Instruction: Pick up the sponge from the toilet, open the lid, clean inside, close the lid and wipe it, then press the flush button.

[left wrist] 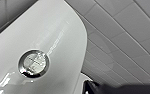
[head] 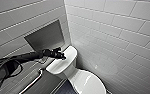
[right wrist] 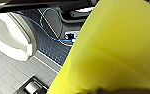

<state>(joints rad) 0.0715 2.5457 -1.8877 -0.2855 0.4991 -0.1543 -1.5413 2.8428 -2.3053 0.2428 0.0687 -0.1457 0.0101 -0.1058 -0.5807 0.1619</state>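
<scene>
Head view: we see the robot's left arm stretched in over the toilet point(head: 73, 75), which stands in a corner of tiled wall point(head: 116, 37). The left pincer point(head: 60, 55) is poised above the flat tank top point(head: 58, 65), near its wall-side edge. We cannot tell how far that pincer is open, nor whether it touches the ceramic. The lid point(head: 89, 83) lies shut over the bowl, glossy and white. A square recess point(head: 44, 35) is set into the wall behind the arm, and a metal grab rail point(head: 34, 81) runs below it. In the left wrist view, the flush button point(left wrist: 33, 63) sits round and silvery in the middle of the tank top, apart from the dark tip of the pincer at the tank's edge. In the right wrist view, the sponge point(right wrist: 116, 47) looms bright yellow right up against the camera, clear of the tiled floor point(right wrist: 6, 75). The right pincer point(right wrist: 111, 90) is clamped on it. Beyond the sponge we make out the white toilet and a looping blue cable point(right wrist: 49, 25).
</scene>
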